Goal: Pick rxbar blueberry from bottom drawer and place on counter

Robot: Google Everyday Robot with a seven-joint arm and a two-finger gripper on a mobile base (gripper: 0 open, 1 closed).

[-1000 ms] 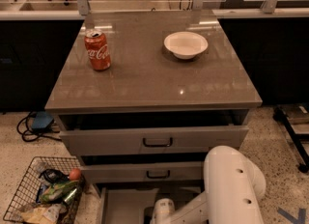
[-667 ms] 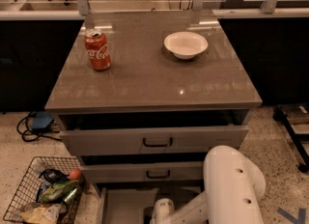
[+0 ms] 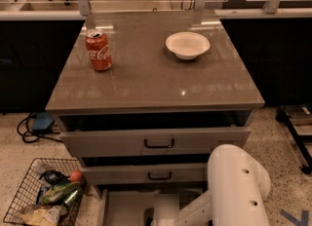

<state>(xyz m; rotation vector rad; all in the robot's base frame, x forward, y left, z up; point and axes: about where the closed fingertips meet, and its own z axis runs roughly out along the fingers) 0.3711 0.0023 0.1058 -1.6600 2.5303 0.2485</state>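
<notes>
Glossy grey-brown stone fills the middle of your view: the counter (image 3: 156,86) carries a red cola can (image 3: 99,50) at its upper left and a white bowl (image 3: 187,45) at its upper right, well apart. Below its front edge, two grey drawers (image 3: 107,143) with black handles stand slightly open. At the bottom edge the bottom drawer (image 3: 124,208) is pulled out, and your white arm (image 3: 236,186) reaches over it from the lower right. Your gripper lies past the bottom edge, so you cannot tell its state. The rxbar blueberry is hidden from you. A wire basket (image 3: 22,200) of clutter sits at lower left.

Counter (image 3: 146,81) bearing cola can (image 3: 99,50), white bowl (image 3: 187,45)
</notes>
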